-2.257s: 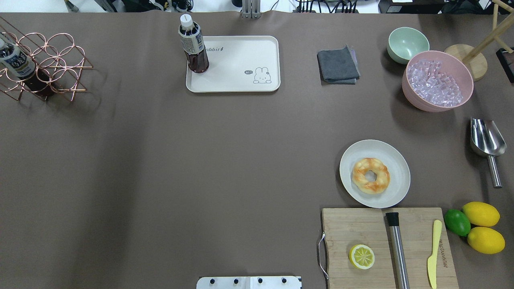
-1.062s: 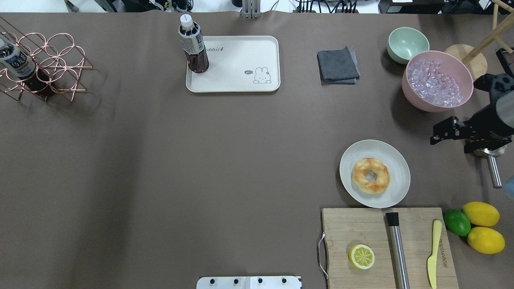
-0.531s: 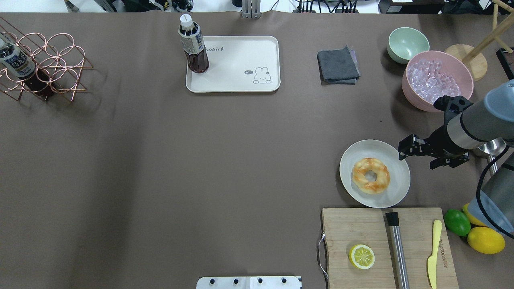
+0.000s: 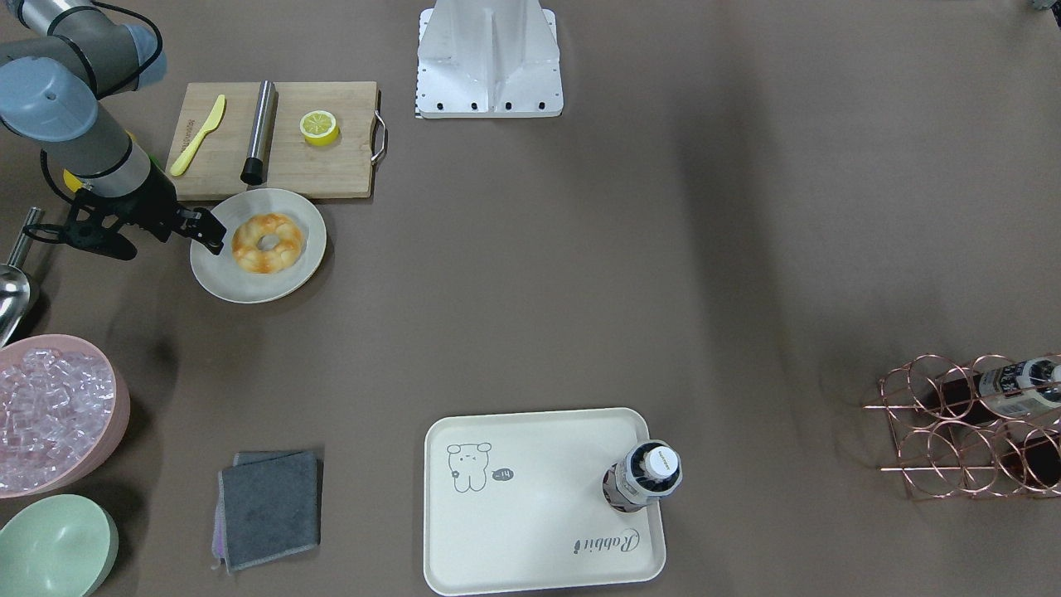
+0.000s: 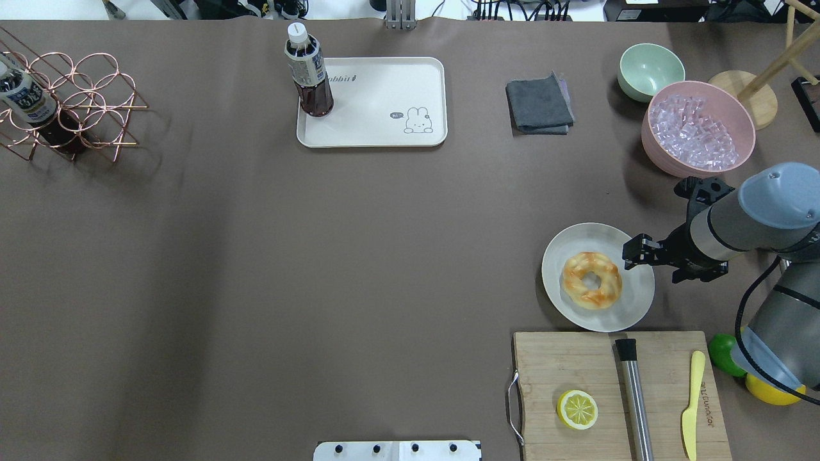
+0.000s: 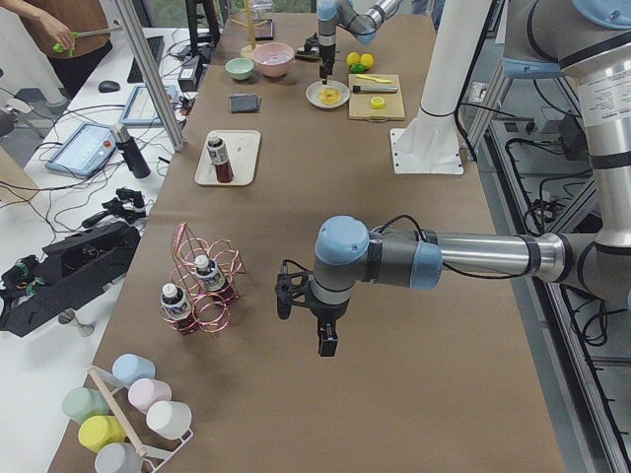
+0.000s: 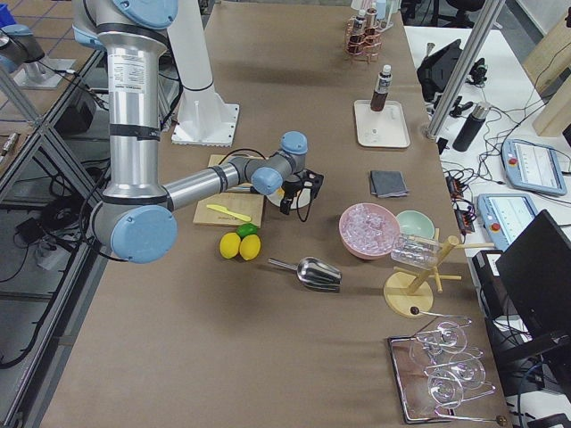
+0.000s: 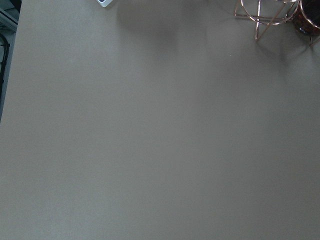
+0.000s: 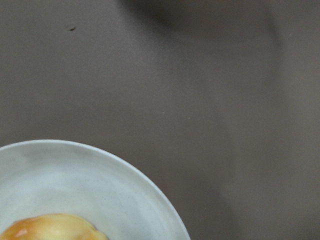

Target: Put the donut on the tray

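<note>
The golden glazed donut (image 5: 592, 280) lies on a round off-white plate (image 5: 634, 301) at the right front; it also shows in the front view (image 4: 267, 243). The cream tray (image 5: 384, 128) with its drawing sits far back at centre-left, and a bottle (image 5: 309, 73) stands on its corner. My right gripper (image 5: 631, 250) hovers over the plate's right rim, beside the donut without touching it, and looks open and empty. The right wrist view shows the plate rim (image 9: 150, 185) and a sliver of donut (image 9: 50, 230). My left gripper (image 6: 304, 325) hangs over bare table near the rack; I cannot tell its state.
A wooden cutting board (image 5: 564, 365) with a halved lemon (image 5: 577, 409), metal rod and yellow knife lies just in front of the plate. A pink bowl of ice (image 5: 698, 128), green bowl, grey cloth (image 5: 539, 104) and copper bottle rack (image 5: 70, 102) stand at the back.
My right arm has come in from the right edge and moved left, from beside the pink bowl to the plate's right rim. The donut and tray have not moved.
</note>
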Robot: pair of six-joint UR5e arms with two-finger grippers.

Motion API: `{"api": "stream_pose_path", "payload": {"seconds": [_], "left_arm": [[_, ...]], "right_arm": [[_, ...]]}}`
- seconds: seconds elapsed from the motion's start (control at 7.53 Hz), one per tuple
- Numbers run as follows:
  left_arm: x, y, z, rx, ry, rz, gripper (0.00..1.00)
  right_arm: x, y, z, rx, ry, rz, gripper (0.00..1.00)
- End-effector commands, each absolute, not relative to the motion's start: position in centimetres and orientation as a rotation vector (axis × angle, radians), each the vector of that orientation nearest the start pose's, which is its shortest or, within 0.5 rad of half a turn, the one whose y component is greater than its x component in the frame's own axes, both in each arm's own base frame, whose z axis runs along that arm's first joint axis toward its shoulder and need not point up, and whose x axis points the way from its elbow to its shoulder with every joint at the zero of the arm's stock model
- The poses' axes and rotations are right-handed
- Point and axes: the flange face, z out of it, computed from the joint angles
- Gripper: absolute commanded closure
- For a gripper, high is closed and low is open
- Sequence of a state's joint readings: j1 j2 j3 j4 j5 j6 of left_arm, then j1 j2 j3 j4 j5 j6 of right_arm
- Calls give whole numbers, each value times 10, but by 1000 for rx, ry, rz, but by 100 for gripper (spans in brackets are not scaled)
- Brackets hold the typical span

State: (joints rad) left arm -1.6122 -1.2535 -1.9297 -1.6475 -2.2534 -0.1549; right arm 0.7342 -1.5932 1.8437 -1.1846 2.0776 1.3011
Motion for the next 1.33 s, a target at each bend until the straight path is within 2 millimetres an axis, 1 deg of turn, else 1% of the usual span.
{"api": "stream_pose_path", "payload": {"seconds": [0.0, 0.13, 0.4, 0.53, 0.66, 0.8, 0.93, 1.06, 1.19], "left_arm": [[-86, -364, 614, 76, 688, -148, 2], [-86, -364, 614, 76, 688, -148, 2], [-86, -364, 614, 76, 688, -148, 2], [-86, -365, 614, 78, 688, -147, 2], [-86, -365, 613, 79, 688, -147, 2], [-86, -364, 613, 78, 688, -149, 2], [-86, -365, 613, 80, 688, -148, 2], [-86, -365, 613, 80, 688, -148, 2], [-86, -365, 613, 80, 688, -148, 2]], "right_arm": [[-327, -398, 519, -127, -808, 289, 15], [-327, -398, 517, -129, -813, 297, 28], [-326, -397, 517, -131, -812, 303, 69], [-326, -397, 520, -134, -807, 304, 76], [-325, -396, 520, -133, -808, 305, 90], [-324, -397, 515, -131, -817, 302, 100], [-325, -397, 513, -134, -822, 298, 100], [-325, -398, 503, -132, -842, 292, 100], [-318, -399, 484, -111, -871, 294, 100]]}}
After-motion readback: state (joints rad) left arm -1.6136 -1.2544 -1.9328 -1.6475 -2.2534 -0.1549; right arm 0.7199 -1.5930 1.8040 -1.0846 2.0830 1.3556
